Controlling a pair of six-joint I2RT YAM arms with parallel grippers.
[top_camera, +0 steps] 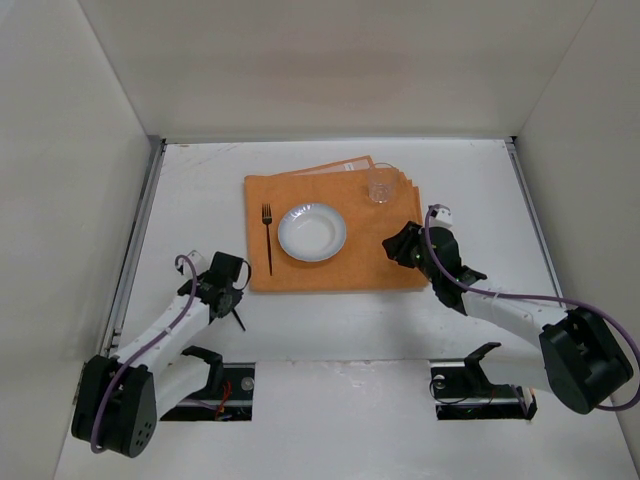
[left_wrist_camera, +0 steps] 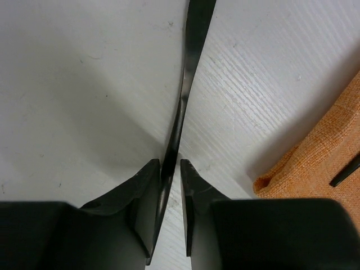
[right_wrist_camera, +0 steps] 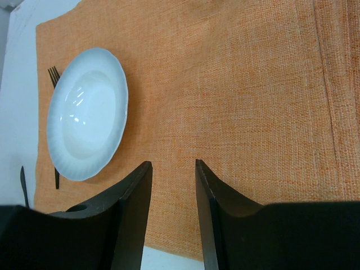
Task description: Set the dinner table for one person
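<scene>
The tabletop point(top_camera: 330, 330) is a broad, flat, matte white rectangle that fills the floor of the white-walled bay. Thin metal strips point(top_camera: 140, 230) run near-to-far along its side edges. From the overhead angle it cannot be told whether that direction or the left-to-right one is the longer axis. Close up, its surface shows fine parallel ribbing and a few small scuffs. An orange cloth point(top_camera: 370, 260) of coarse, slubby weave lies flat at the middle of it, its long side running left to right, with a stitched hem along one edge. On the cloth sits a glossy white plate point(top_camera: 312, 232), round with a shallow well and a faintly scalloped rim. Just left of the plate lies a slim black fork point(top_camera: 267, 240), its long axis near-to-far and its tines toward the far wall. A small clear glass point(top_camera: 381, 187) stands upright near the cloth's far right corner. The left gripper point(left_wrist_camera: 170, 164) is low over bare tabletop off the cloth's near left corner. It is closing around a thin, flat black utensil point(left_wrist_camera: 188, 84) that runs straight out from between its fingers with a slight bend; what kind of utensil it is cannot be told. The right gripper point(right_wrist_camera: 173, 163) hangs over the right part of the cloth with its black, wedge-shaped fingers parted and nothing between them.
</scene>
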